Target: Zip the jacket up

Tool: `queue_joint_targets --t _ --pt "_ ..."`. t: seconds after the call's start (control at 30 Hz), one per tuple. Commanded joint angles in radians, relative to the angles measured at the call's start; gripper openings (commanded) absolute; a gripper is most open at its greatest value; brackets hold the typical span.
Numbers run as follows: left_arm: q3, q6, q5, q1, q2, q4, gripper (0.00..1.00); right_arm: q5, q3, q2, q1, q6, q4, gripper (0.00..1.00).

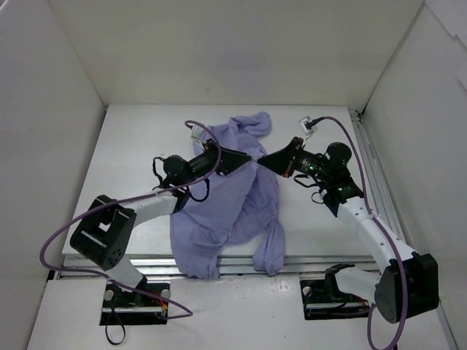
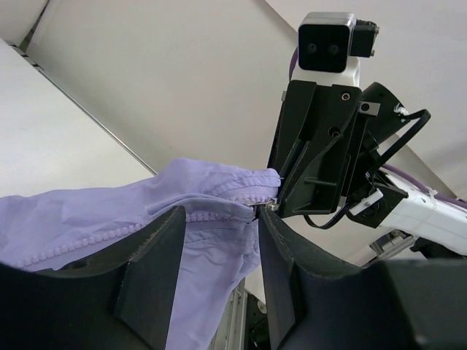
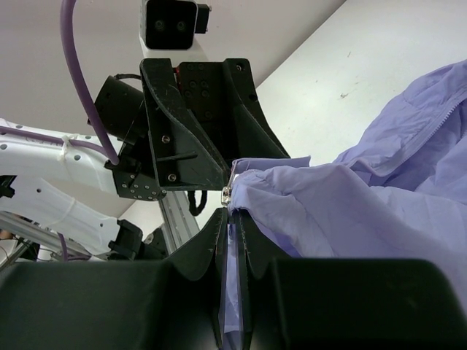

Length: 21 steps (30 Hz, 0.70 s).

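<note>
jacket (image 1: 226, 211) lies crumpled mid-bench (image 1: 139, 146) between the two arms. Bunched part toward the far side, a narrow strip trailing to the near edge on the right. One fold is lifted off the bench where the two grippers meet tip to tip. right gripper (image 3: 232, 219): jaws clenched on a thin lavender edge of the jacket, pinched flat, no visible gap. Small metal zipper pull (image 3: 228, 194) sits just above the tips; touching them or not, can't tell. left gripper (image 2: 220, 219): jaws released, standing clearly apart. The fabric edge with its zipper teeth (image 2: 109, 237) runs across the gap and drapes down between the jaws, not squeezed. Can't tell whether the cloth rests on either inner face. In the left wrist view the right gripper's tips sit right at the end of the tooth row, just past the left jaws. second zipper line (image 3: 445, 124) shows on the slack part of the jacket at the far right of the right wrist view, well apart from the pinch. purple cables (image 1: 350, 138) loop over both arms. white walls (image 1: 73, 87) close the bench on three sides.
</note>
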Motion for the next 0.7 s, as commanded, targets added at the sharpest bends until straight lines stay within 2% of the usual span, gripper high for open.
queue_joint_targets --t 0.0,0.33,0.67 --pt "0.003 -0.037 -0.033 0.008 -0.016 0.274 0.41 0.003 0.023 -0.008 0.001 0.018 0.113 0.00" --pt "-0.006 -0.161 -0.078 -0.001 0.044 0.437 0.42 0.009 0.022 -0.006 -0.001 0.021 0.118 0.00" --pt "0.008 -0.183 -0.128 -0.030 0.012 0.426 0.47 0.012 0.023 -0.004 -0.001 0.027 0.122 0.00"
